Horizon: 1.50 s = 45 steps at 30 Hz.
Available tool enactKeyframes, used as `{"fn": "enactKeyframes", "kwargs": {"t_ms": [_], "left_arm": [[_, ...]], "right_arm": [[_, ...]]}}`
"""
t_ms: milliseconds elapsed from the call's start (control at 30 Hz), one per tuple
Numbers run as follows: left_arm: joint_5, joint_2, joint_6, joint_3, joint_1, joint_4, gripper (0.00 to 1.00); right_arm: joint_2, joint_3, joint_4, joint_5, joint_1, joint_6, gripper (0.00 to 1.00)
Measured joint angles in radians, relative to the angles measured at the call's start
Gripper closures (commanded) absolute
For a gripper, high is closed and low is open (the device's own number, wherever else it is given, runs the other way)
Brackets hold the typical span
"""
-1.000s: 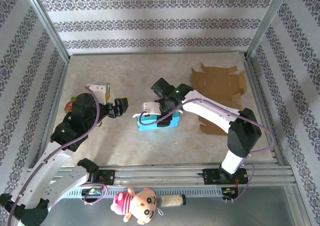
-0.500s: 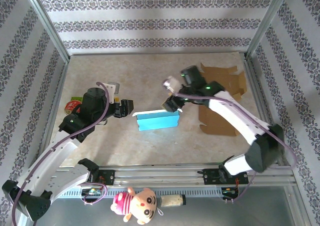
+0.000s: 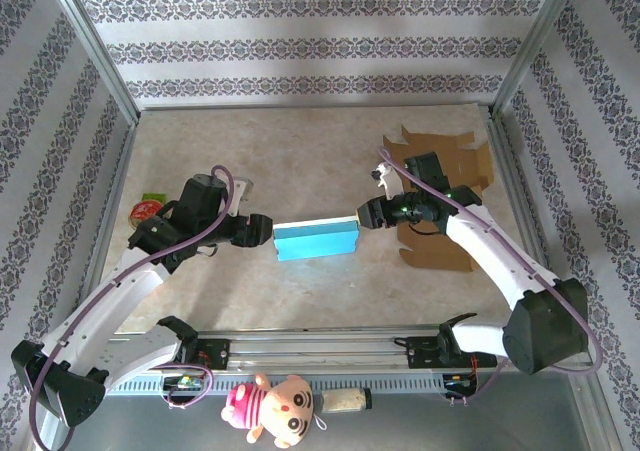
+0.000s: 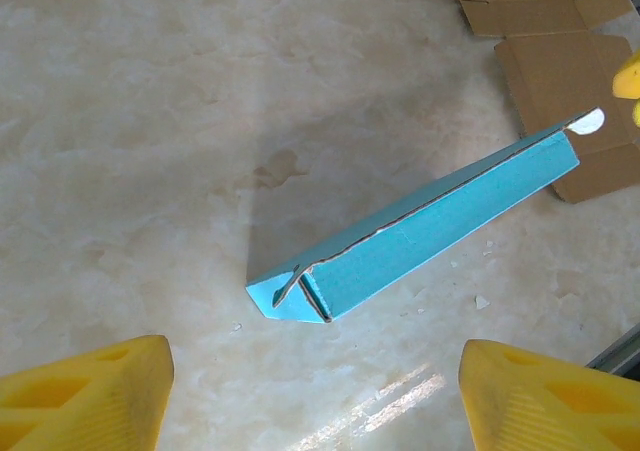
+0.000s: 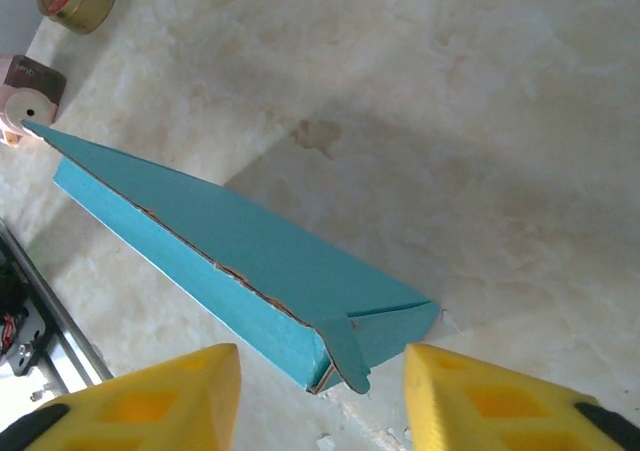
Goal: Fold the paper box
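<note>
A slim teal paper box [image 3: 316, 239], wedge-shaped with raw card edges, lies mid-table on a glossy beige marbled tabletop [image 3: 300, 141], with patterned wallpaper [image 3: 300, 51] around. The left gripper [image 3: 262, 231] and the right gripper [image 3: 368, 214] flank its ends, jaws apart.

The paper box [image 3: 316, 239] is teal, with brown showing along its raw edges. The table [image 3: 300, 151] is marbled beige; the flat cardboard [image 3: 440, 161] is plain brown. The walls [image 3: 300, 31] are white with dark floral bands. The left gripper [image 4: 312, 349] and right gripper [image 5: 320, 351] have yellow fingers [image 4: 85, 391] — the plush toy [image 3: 275, 409] is pink.
</note>
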Motion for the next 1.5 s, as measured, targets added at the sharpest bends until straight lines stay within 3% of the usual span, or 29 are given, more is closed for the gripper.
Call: {"fn": "enactKeyframes", "kwargs": {"t_ms": [233, 467, 733, 1000, 1267, 1500], "left_arm": [[0.0, 0.006, 0.002, -0.002, 0.0, 0.0, 0.2], [0.001, 0.018, -0.001, -0.002, 0.0, 0.001, 0.2], [0.005, 0.02, -0.008, -0.002, 0.0, 0.003, 0.2], [0.014, 0.045, -0.023, -0.009, 0.0, 0.003, 0.28], [0.053, 0.119, -0.022, -0.009, 0.0, 0.004, 0.28], [0.067, 0.154, -0.015, -0.009, 0.0, 0.004, 0.39]], "right_arm": [[0.025, -0.001, 0.0, -0.007, 0.0, -0.026, 0.68], [0.027, -0.024, 0.003, -0.017, 0.013, -0.031, 0.62], [0.027, -0.042, 0.003, -0.027, 0.02, -0.048, 0.71], [0.027, -0.042, 0.003, -0.025, 0.038, -0.05, 0.75], [0.027, -0.042, 0.002, -0.024, 0.042, -0.054, 0.86], [0.029, -0.042, 0.002, -0.021, 0.051, -0.054, 0.9]]}}
